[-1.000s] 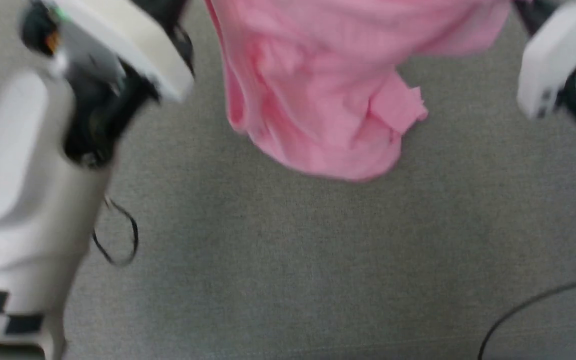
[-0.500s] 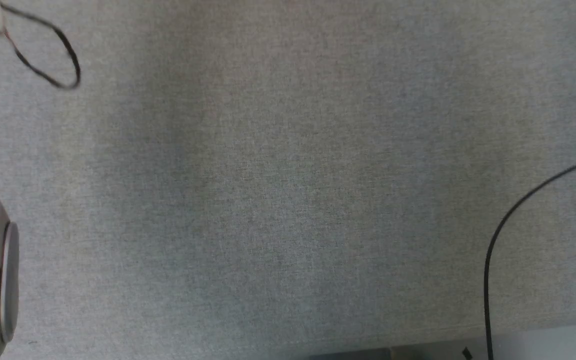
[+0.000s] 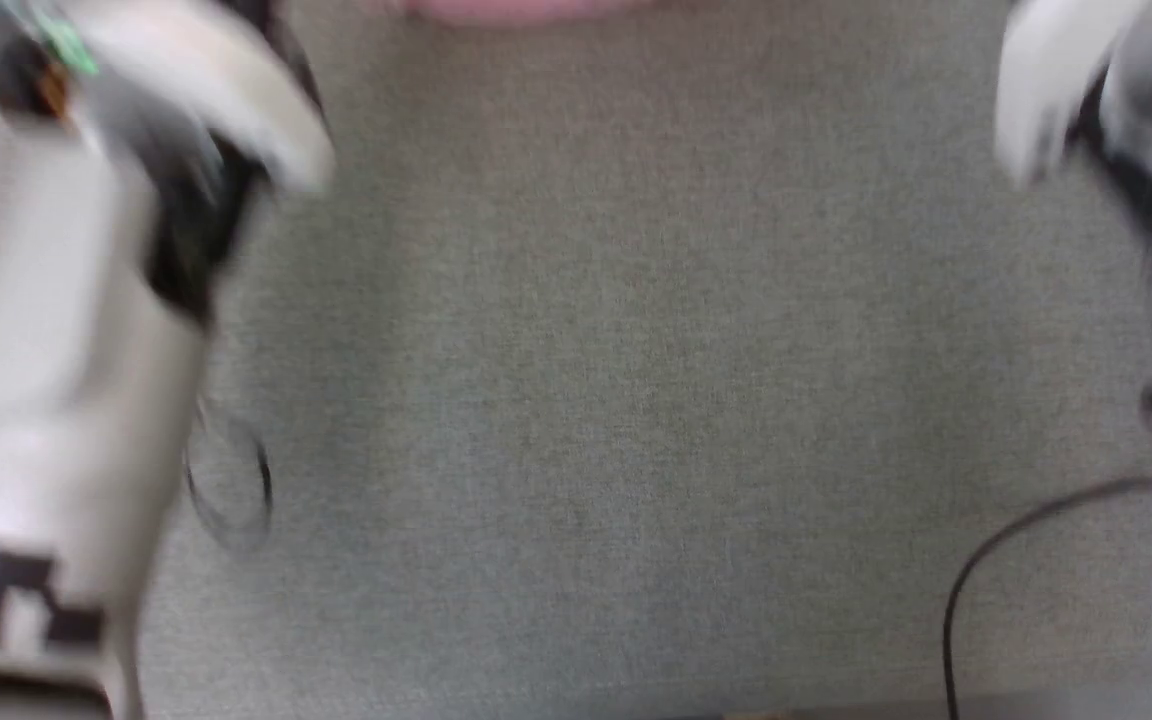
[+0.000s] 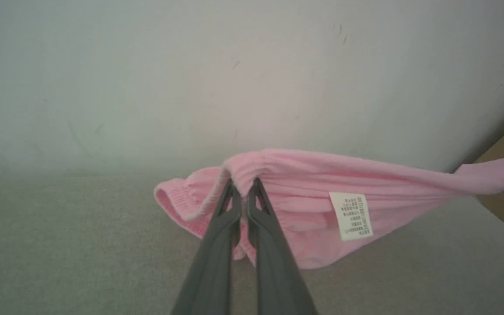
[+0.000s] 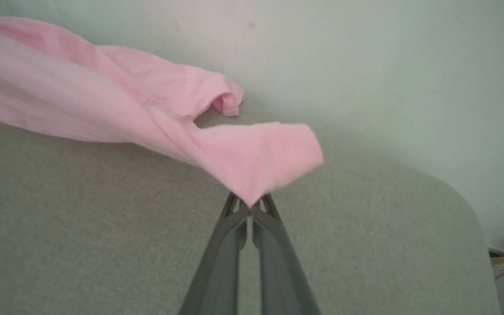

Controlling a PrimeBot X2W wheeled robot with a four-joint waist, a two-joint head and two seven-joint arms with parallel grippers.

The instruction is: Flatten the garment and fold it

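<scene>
Your left gripper is pinched shut on the gathered elastic waistband of the small bright pink soft-knit shorts. Its two dark fingers are pressed together with a fold of the band between the tips. Your right gripper is closed as well, nipping a corner of the shorts at the end away from the waistband hold.

The shorts hang stretched between the two, above the grey fabric-covered bench. Whether their lowest fold touches it cannot be told. Beyond the shorts rises a plain pale wall. In the blurred head view a thin black cable lies on the bench, well apart from the shorts' pink edge.

A small white sewn-in label hangs from the shorts near the left gripper's hold. Its rows of dark print are too small to read.
</scene>
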